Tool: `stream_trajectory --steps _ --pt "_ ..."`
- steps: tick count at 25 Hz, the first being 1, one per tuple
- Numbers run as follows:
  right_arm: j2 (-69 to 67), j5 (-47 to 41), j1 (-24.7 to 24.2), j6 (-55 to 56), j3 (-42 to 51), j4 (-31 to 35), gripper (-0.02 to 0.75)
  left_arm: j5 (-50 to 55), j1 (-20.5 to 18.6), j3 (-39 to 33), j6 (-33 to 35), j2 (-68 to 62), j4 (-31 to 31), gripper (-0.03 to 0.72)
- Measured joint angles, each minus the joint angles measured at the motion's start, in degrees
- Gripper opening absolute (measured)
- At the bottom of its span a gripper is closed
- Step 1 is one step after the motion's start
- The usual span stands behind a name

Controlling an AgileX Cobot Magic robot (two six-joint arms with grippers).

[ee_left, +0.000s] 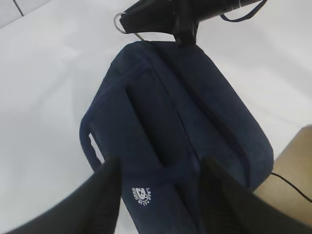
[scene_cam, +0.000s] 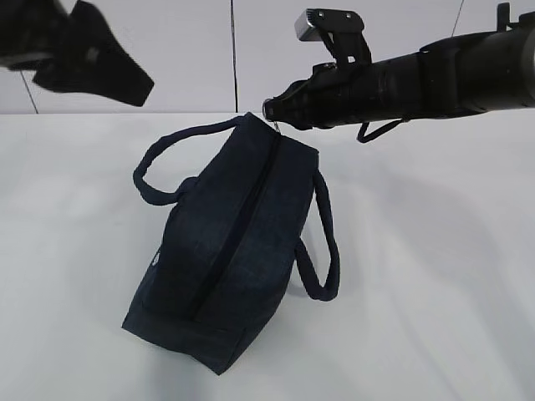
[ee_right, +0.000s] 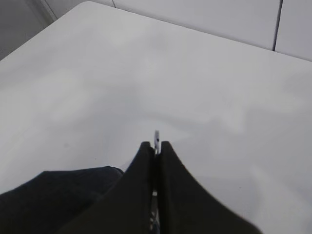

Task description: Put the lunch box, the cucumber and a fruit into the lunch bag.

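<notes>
Meanwhile, the ring pull (ee_right: 156, 138) at the far end of the lunch bag (scene_cam: 238, 251) is clenched by the right pincer (scene_cam: 272, 111); the left pincer (ee_left: 158, 195) is held spread above the bag's near end

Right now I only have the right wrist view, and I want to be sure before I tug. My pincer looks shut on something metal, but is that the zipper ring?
Observer: Yes. The right pincer pinches the ring pull at the end of the lunch bag farthest from its logo.
Operator: Is the zipper open at all?
Observer: No gap shows. The zipper looks closed along the whole top of the bag.
Operator: And the other arm?
Observer: The left pincer is open and raised above the logo end, not touching the bag.
</notes>
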State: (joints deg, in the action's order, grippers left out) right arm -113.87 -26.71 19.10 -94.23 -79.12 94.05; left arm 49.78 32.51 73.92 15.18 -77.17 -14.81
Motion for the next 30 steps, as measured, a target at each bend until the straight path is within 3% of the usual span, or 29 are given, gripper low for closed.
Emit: stream_trajectory --steps 7,11,30 --pt "0.0 -0.5 0.0 0.7 0.0 -0.1 0.007 13.7 0.0 19.1 -1.9 -15.2 -0.2 0.372" --pt "0.0 -0.7 0.0 1.1 0.0 -0.1 0.007 17.6 0.0 25.0 -2.6 -20.7 -1.0 0.372" --pt "0.0 -1.1 0.0 1.3 0.0 -0.1 0.007 21.0 0.0 25.7 -2.8 -30.0 -4.3 0.373"
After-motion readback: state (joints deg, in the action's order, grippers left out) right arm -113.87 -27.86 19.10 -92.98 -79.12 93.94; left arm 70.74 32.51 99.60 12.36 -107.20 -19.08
